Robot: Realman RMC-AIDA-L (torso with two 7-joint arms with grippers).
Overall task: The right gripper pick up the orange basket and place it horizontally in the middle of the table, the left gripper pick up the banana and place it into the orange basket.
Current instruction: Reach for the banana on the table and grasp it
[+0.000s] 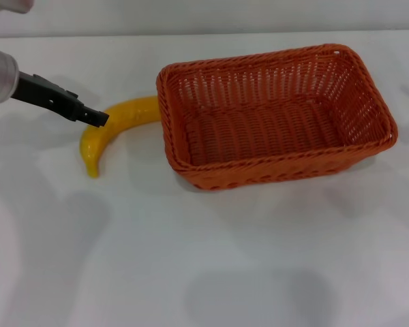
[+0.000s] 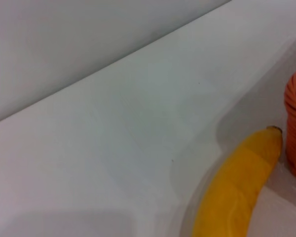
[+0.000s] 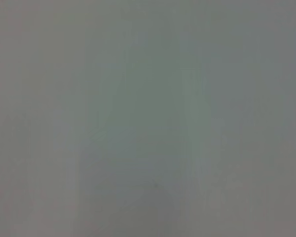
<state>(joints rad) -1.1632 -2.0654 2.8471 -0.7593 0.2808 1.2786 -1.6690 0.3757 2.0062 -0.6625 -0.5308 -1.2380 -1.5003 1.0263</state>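
Looks like a robot test bench or lab setup, not a home; plain white table (image 1: 204, 272) with a bare pale wall (image 1: 225, 13) behind it; only staged props on it: an orange basket (image 1: 276, 116) and a banana (image 1: 112, 129); a robot arm (image 1: 0, 78) with a green status light reaches in.

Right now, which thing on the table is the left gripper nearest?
The banana: the left gripper is right over its middle, while the orange basket sits farther right.

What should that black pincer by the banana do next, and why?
Probably ease down and close on the banana. The left pincer sits at the banana's middle, the fruit lies on the table against the orange basket, and the basket is empty.
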